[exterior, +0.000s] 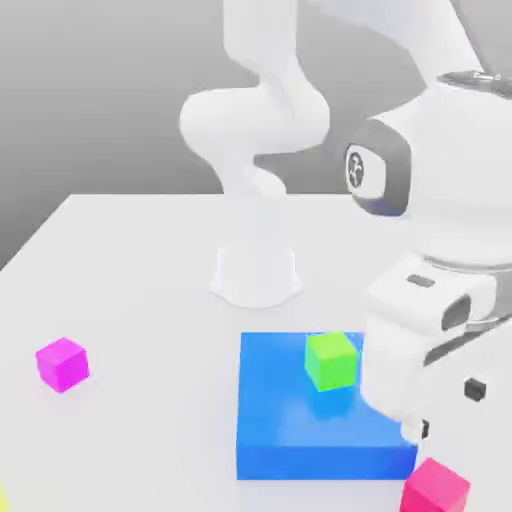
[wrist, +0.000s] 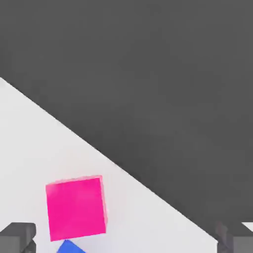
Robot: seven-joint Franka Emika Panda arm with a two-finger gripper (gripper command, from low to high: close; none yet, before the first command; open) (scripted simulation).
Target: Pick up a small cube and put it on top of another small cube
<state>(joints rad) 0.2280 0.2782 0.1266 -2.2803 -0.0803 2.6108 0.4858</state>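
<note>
The small crimson cube (exterior: 436, 487) sits on the white table near the front edge, just off the blue block's corner at the exterior view's right. My gripper (exterior: 449, 409) hangs a little above it and slightly in front of it. In the hand view the crimson cube (wrist: 76, 207) lies on the table below my gripper (wrist: 126, 239), nearer one dark fingertip (wrist: 18, 237) than the other. The jaws are open wide with nothing between them. The other small cube, bright magenta (exterior: 62, 363), rests alone on the table far off at the exterior view's left.
A large flat blue block (exterior: 290, 420) lies in the middle with a green cube (exterior: 331, 360) on top, next to my hand. The arm's white base (exterior: 256, 270) stands behind it. The table's edge (wrist: 123, 170) runs close to the crimson cube.
</note>
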